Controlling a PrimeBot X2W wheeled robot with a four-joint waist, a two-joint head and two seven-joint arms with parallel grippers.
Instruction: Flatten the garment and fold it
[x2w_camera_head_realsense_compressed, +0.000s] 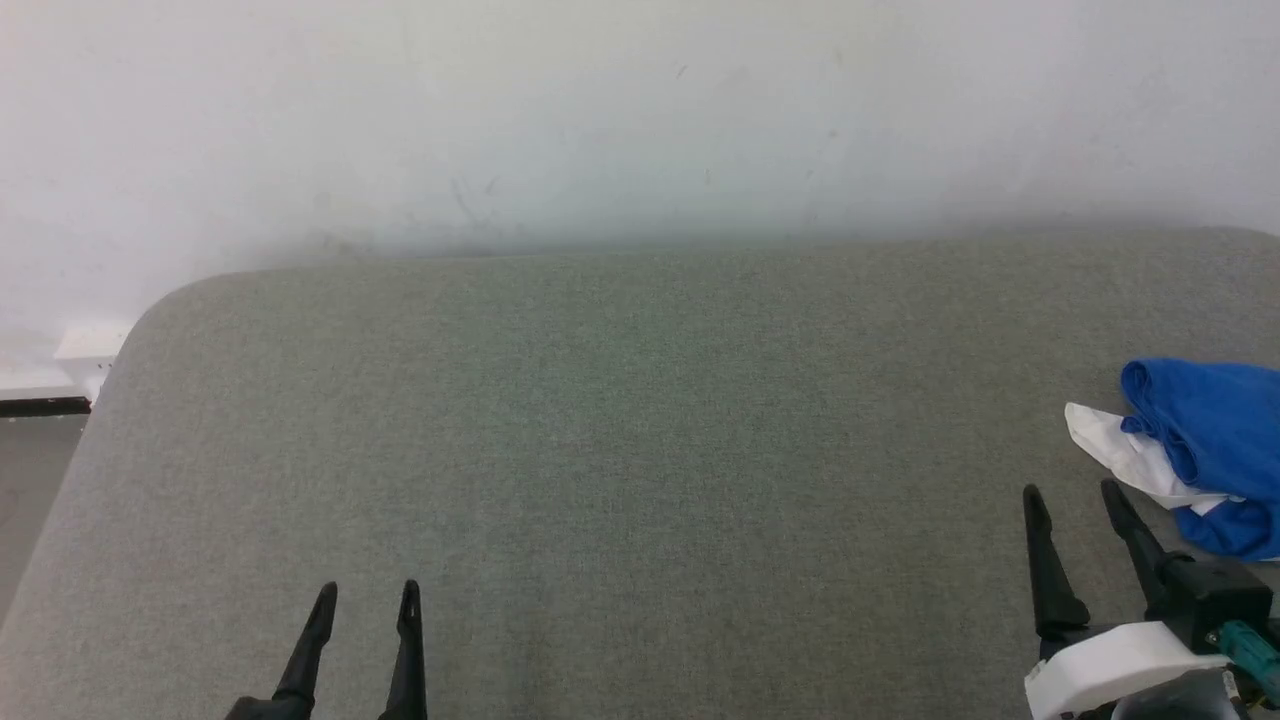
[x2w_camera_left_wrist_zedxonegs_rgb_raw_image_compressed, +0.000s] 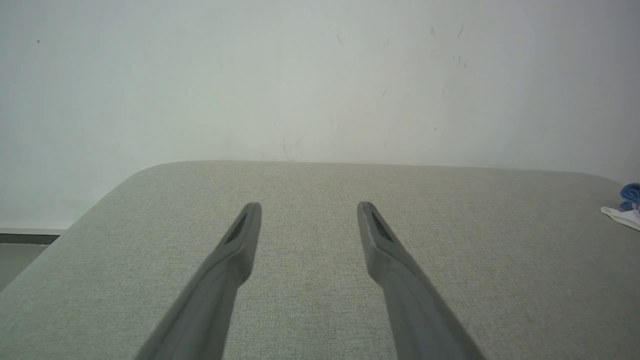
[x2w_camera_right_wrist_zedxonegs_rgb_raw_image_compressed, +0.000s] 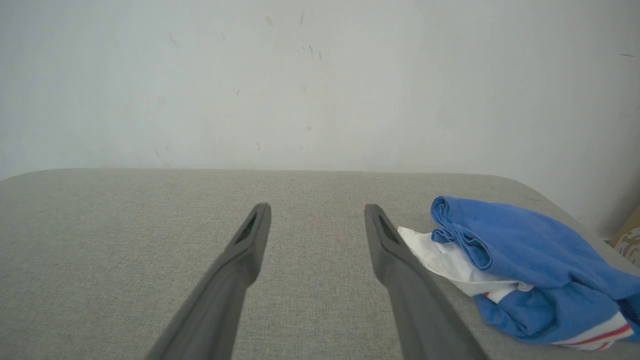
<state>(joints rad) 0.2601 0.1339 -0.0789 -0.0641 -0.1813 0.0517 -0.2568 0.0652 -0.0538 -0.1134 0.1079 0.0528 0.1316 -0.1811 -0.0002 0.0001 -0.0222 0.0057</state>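
The garment (x2w_camera_head_realsense_compressed: 1205, 440) lies crumpled at the right edge of the grey-green padded table (x2w_camera_head_realsense_compressed: 620, 420), royal blue with a white sleeve sticking out to the left. In the right wrist view the garment (x2w_camera_right_wrist_zedxonegs_rgb_raw_image_compressed: 530, 260) shows red-and-white striped trim at its near end. My right gripper (x2w_camera_head_realsense_compressed: 1075, 490) stands open just left of and nearer than the garment, apart from it; the right gripper (x2w_camera_right_wrist_zedxonegs_rgb_raw_image_compressed: 317, 207) holds nothing. My left gripper (x2w_camera_head_realsense_compressed: 367, 592) stands open at the lower left, far from the cloth. The left gripper (x2w_camera_left_wrist_zedxonegs_rgb_raw_image_compressed: 309, 206) hovers over bare fabric, with the garment (x2w_camera_left_wrist_zedxonegs_rgb_raw_image_compressed: 627, 206) at the far right edge.
A white wall (x2w_camera_head_realsense_compressed: 640, 120) rises right behind the table. The table's rounded left corner (x2w_camera_head_realsense_compressed: 150, 310) drops to a grey floor (x2w_camera_head_realsense_compressed: 30, 480) with a dark skirting strip. A cardboard box corner (x2w_camera_right_wrist_zedxonegs_rgb_raw_image_compressed: 627, 237) shows beyond the table's right end.
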